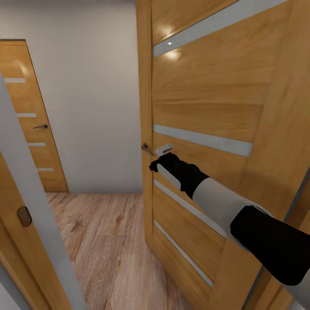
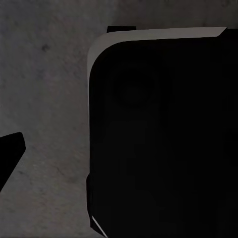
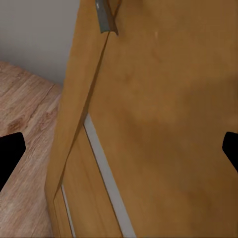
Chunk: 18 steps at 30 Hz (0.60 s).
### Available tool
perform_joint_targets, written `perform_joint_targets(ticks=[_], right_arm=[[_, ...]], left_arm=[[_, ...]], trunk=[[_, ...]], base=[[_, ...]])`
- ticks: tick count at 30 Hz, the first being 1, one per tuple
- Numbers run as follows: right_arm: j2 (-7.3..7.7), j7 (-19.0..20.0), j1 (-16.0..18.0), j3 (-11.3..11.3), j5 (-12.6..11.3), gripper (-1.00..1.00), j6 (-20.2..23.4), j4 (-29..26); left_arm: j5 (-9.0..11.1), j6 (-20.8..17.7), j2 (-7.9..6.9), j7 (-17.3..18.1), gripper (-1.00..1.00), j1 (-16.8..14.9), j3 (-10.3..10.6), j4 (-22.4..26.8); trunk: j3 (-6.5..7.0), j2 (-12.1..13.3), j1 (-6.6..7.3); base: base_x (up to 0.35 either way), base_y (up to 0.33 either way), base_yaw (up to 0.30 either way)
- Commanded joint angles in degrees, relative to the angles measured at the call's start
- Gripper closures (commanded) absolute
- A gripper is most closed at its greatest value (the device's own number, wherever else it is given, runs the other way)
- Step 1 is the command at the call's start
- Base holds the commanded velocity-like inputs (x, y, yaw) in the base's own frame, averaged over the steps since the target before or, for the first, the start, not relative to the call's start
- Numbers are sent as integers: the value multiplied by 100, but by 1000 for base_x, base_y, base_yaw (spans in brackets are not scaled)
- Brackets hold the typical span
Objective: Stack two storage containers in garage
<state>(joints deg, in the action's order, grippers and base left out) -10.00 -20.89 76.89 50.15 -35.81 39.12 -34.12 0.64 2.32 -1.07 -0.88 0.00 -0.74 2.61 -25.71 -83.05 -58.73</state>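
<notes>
The robot's right arm reaches to the open honey-coloured wooden door with pale horizontal strips (image 1: 202,107), its right gripper (image 1: 156,165) just below the small metal lever handle (image 1: 147,149), fingers spread wide with nothing between them. A second closed wooden door (image 1: 34,125) stands beyond the handle, across light plank flooring (image 1: 103,241). The left gripper's state I cannot tell. No orange-red containers here.

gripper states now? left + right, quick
Left gripper: cannot tell.
Right gripper: open, holding nothing, beside the door handle.
</notes>
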Motion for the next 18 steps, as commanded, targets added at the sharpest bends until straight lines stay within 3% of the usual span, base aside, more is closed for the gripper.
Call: perform_joint_targets(ticks=[1,12,18], right_arm=[[0,-54,6,31,-61,-100,11,-4],[0,-37,-5,47,-129,-100,33,-169],[0,130,-31,83,-328,-100,17,-174]], left_arm=[[6,14,1,-9,-100,0,-5,1],[6,14,1,-9,-100,0,-1,1],[6,14,1,-9,-100,0,3,3]], trunk=[[-6,-3,0],[-6,-3,0],[-6,-3,0]], base=[[0,0,0],[0,0,0],[0,0,0]])
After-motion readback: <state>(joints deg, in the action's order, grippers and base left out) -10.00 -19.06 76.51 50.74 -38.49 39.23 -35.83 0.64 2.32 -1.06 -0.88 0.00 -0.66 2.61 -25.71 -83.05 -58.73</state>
